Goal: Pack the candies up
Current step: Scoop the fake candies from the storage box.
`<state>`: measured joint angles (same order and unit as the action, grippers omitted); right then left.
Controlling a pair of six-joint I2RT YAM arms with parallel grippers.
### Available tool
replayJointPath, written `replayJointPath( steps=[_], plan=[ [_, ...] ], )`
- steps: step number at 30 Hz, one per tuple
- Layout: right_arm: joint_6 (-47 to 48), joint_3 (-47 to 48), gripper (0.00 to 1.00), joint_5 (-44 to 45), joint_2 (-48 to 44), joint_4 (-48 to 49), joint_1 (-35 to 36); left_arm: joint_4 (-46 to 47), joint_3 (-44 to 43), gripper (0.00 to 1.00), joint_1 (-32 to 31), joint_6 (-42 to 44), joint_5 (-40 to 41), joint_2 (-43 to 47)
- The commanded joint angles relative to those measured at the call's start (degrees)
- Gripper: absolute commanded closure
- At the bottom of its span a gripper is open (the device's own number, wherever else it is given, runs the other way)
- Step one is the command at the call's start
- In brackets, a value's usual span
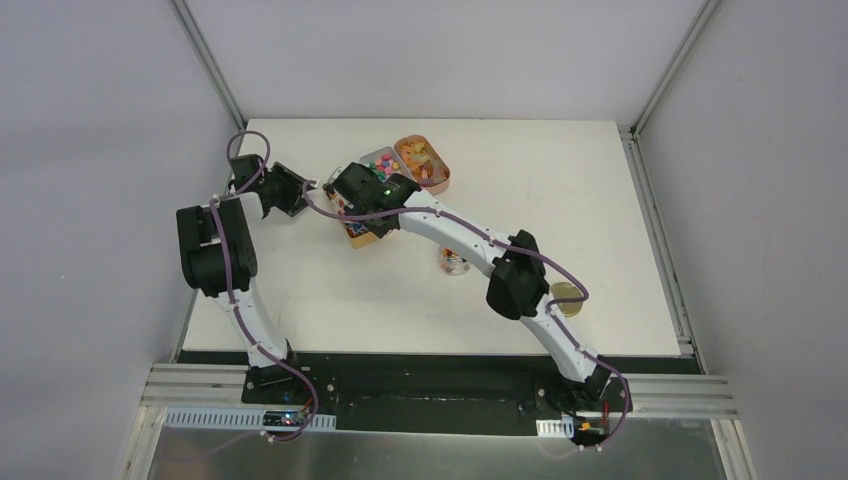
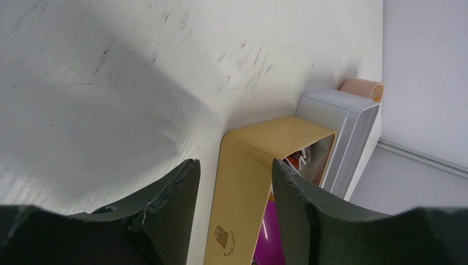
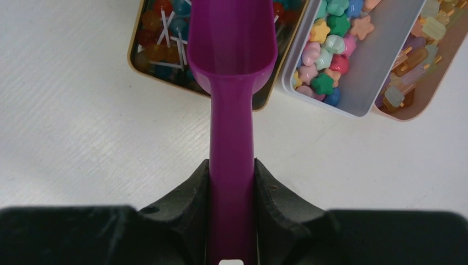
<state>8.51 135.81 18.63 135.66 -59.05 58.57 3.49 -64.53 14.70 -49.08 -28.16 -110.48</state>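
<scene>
Right gripper: fingers pinching the handle of a purple scoop, its bowl above the tan tin. Candies: mixed colours, some on white sticks, lying in that tin on the surface. Left gripper: fingers spread, straddling the tin's wall. White tray of star-shaped sweets just beside.

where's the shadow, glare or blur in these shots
Top external: even light, glare on the metal sheet at the bottom. Left wrist: broad soft shadow across the table, left hand dark and soft-edged. Right wrist: purple scoop and candies sharp, right hand nearly black.
</scene>
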Motion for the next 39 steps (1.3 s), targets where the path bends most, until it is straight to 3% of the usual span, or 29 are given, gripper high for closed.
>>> replayJointPath(
  steps=[1,17,39],
  plan=[
    [0.5,4.0,1.00,2.7,1.5,3.2,0.5,3.5,-2.8,0.48,0.1,-1.3,-1.7,-1.1],
    [1.7,4.7,1.00,6.1,6.1,12.1,0.0,5.7,-3.3,0.51,-1.2,-2.4,-5.1,-4.4],
    [3.5,-6.3,1.00,0.5,4.0,30.1,-1.1,7.3,-2.8,0.52,-2.0,-3.3,-6.0,-5.7]
  ],
)
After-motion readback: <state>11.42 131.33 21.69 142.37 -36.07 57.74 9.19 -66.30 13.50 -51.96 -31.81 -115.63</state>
